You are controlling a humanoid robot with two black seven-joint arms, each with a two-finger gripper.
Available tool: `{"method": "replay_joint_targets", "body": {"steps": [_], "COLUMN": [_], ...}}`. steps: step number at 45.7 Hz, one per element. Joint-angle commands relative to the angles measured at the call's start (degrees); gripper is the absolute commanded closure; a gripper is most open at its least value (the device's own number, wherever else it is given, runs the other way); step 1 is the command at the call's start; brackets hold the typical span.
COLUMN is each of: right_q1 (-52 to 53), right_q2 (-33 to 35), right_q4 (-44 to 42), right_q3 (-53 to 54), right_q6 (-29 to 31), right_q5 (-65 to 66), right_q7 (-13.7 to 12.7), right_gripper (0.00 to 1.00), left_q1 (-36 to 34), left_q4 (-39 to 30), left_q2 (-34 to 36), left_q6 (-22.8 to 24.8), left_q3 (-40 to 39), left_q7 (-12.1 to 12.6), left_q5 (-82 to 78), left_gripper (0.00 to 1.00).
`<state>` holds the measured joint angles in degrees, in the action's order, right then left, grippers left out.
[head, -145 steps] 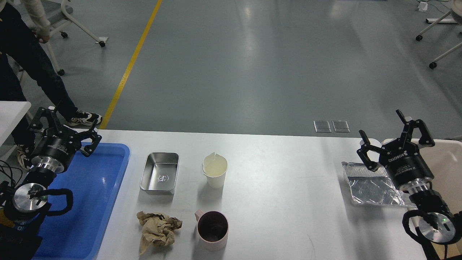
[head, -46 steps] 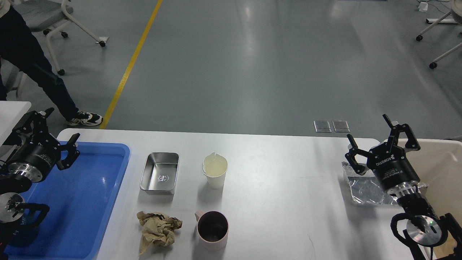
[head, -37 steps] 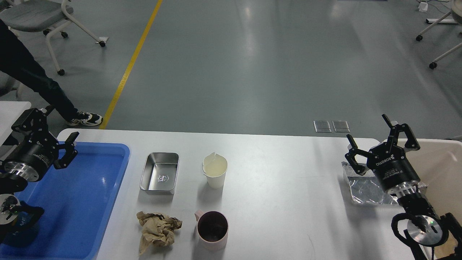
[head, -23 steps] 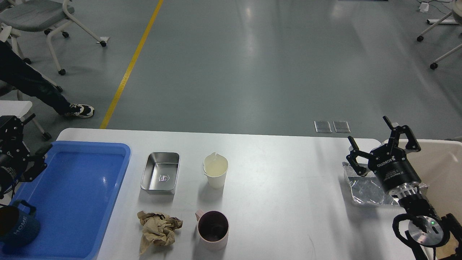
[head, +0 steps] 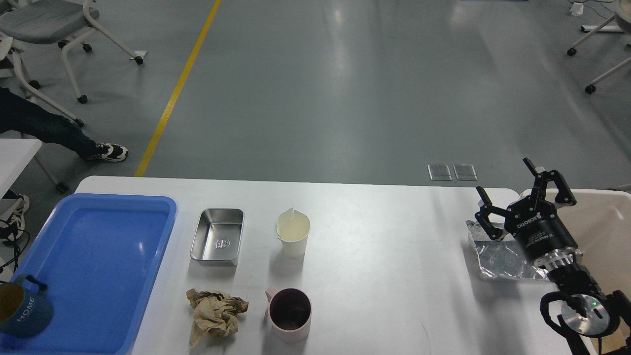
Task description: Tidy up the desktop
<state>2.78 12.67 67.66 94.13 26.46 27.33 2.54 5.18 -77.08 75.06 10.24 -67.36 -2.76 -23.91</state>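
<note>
Our desktop (head: 374, 236) fills the lower half of the head view, a wide white top with rounded corners. At its left end sits a blue tray (head: 98, 276), and in the tray's near left corner stands a dark blue mug (head: 22, 308) with "HOME" in pale letters on its side. Just right of the tray lies a small steel pan (head: 218, 236) with an emblem stamped in its floor that we cannot read. Beside it stands a white paper cup (head: 294, 231) with a torn rim. Nearer to us are a crumpled brown paper (head: 214, 311) and a pink mug (head: 290, 313) with a dark inside. At the right end a shiny tray with crinkled sides stands, next to a beige bin (head: 609, 227). Our right gripper (head: 525, 197), marked "ROBOTIQ" on its black body, hangs over the shiny tray's far edge with its fingers spread wide and nothing between them. Our left gripper is out of sight.
</note>
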Motion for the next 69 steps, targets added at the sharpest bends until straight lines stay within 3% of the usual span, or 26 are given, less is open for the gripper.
{"method": "replay_joint_targets", "body": {"steps": [1,21,35,41,56,69], "right_q1": [-0.05,-0.49,-0.49,-0.67,-0.75,-0.75], "right_q2": [0.08,0.96,0.96,0.96,1.13,1.75], "right_q4": [0.01,0.45,0.36,0.27,0.27,0.1], "right_q3": [0.0,-0.09,-0.09,-0.09,-0.09,-0.09], "right_q6": [-0.01,0.0,0.0,0.0,0.0,0.0], "right_q5": [0.09,0.18,0.88,0.88,0.97,0.97], "right_q7": [-0.08,0.0,0.0,0.0,0.0,0.0], "right_gripper": [0.0,0.0,0.0,0.0,0.0,0.0], "left_q1": [-0.17,-2.72,-7.99,-12.72,-33.03,-41.56], "left_q4": [-0.18,-1.93,-7.56,-8.7,-8.27,-8.0], "left_q2": [1.67,1.41,-10.36,-12.39,-16.87,-25.74], "left_q6": [1.71,4.7,4.79,6.01,8.04,6.37], "left_q3": [0.12,0.12,0.82,8.63,32.28,48.46], "left_q7": [-0.14,-0.05,-0.05,-0.14,0.12,3.2], "left_q5": [-0.09,-1.4,-20.12,-23.02,-29.71,-31.02], "left_gripper": [0.04,0.04,0.04,0.04,0.04,0.04]}}
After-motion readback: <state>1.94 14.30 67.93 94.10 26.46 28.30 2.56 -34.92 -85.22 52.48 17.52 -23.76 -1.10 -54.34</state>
